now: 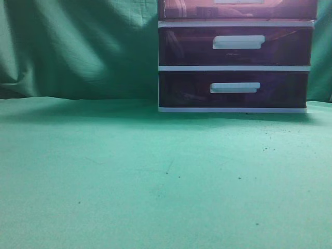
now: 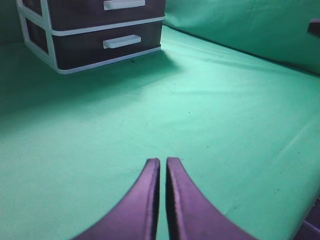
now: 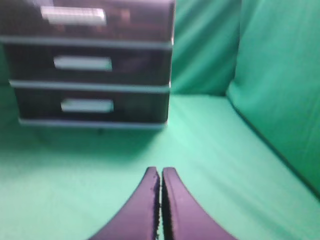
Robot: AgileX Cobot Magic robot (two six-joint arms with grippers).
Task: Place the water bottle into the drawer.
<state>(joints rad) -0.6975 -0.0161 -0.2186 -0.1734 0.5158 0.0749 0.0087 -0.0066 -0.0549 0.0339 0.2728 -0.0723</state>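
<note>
The white-framed three-drawer unit (image 1: pixel 236 68) stands at the back right of the green table. Its uppermost reddish-pink drawer (image 1: pixel 238 9) is pushed in and cut off by the top edge of the exterior view; it also shows in the right wrist view (image 3: pixel 85 17) with its white handle. No water bottle shows in any view. My left gripper (image 2: pixel 163 161) is shut and empty over bare cloth, well short of the unit. My right gripper (image 3: pixel 161 170) is shut and empty, facing the unit's front from a distance. Neither arm shows in the exterior view.
Two darker purple drawers (image 1: pixel 236 45) (image 1: pixel 233 89) sit below the top one, both pushed in. Green cloth (image 1: pixel 129 176) covers the table and hangs as a backdrop behind and to the right. A dark object (image 2: pixel 315 26) shows at the right edge of the left wrist view.
</note>
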